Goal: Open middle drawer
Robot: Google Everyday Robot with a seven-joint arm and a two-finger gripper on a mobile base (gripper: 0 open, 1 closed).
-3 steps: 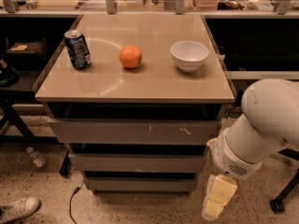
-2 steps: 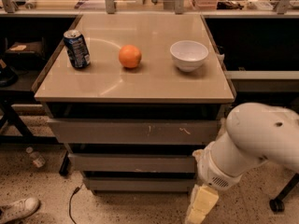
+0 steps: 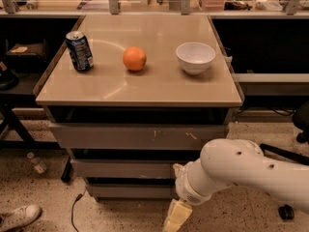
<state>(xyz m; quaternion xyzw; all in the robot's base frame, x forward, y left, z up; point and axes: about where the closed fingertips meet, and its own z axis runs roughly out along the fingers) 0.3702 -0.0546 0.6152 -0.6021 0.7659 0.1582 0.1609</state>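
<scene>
Middle drawer point(image 3: 125, 168) — just above-left of the gripper point(image 3: 175, 218).

Lab: cluttered workbench point(image 3: 251, 6) behind, jaws near floor point(image 3: 38, 197).

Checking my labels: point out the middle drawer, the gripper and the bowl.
middle drawer point(image 3: 125, 168): camera view, middle of its flat front.
gripper point(image 3: 175, 217): camera view, its pale tip, low, below the middle drawer.
bowl point(image 3: 195, 65): camera view, its outer wall.

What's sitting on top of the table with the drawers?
A blue can, an orange and a white bowl sit on the table. What's inside the middle drawer doesn't show. The gripper hangs low, near the floor.
</scene>
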